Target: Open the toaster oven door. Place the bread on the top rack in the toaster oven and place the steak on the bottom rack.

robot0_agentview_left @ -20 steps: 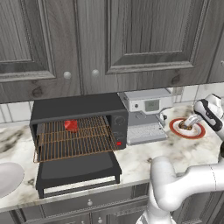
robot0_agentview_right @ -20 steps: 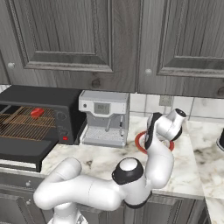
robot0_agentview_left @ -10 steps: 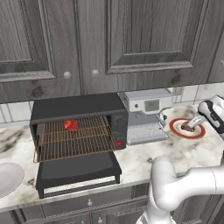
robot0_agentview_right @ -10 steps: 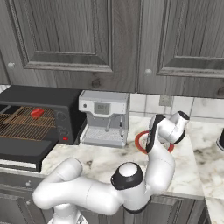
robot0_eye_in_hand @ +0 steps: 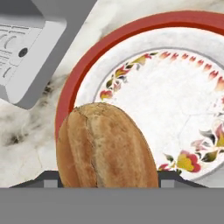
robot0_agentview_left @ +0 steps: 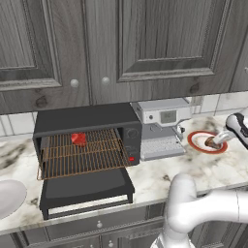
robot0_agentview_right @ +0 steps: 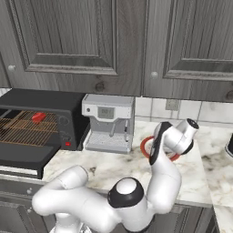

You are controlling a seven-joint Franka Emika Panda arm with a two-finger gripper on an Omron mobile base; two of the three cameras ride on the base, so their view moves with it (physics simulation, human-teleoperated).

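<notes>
Marble counter under dark wood cabinets, and on it the bread [robot0_eye_in_hand: 107, 146], a crusty brown roll, lies on the near rim of a red-edged floral plate [robot0_eye_in_hand: 175, 92]. In the hand view the roll sits low at about 6 o'clock, right up against the camera, with the plate spreading from it toward 1 o'clock. The gripper [robot0_agentview_left: 216, 141] is down at the plate, its fingers standing wide on either side of the roll; whether they touch the crust I cannot tell.

Against the picture of a second ago, the hand has sunk lower and swung further toward the plate's 3 o'clock side in the left base view, and in the right base view the wrist [robot0_agentview_right: 175, 136] has dropped closer over the plate. The roll has moved toward the plate's 3 o'clock side too; nothing else on the counter has moved.

Out from there, at about 9 o'clock of the plate, stands one silver-white coffee machine [robot0_agentview_left: 160, 126], just beside the plate. Beyond it, touching its side, is the one toaster oven [robot0_agentview_left: 87, 118], black, with its door [robot0_agentview_left: 85, 186] folded flat down and forward. Two coppery wire racks show inside: the top rack [robot0_agentview_left: 80, 140] and the bottom rack [robot0_agentview_left: 82, 162], which is pulled out over the door. One steak [robot0_agentview_left: 78, 139], a small red lump, lies toward the back. A pale dish edge [robot0_agentview_left: 9, 196] shows at the far 9 o'clock end of the counter.
</notes>
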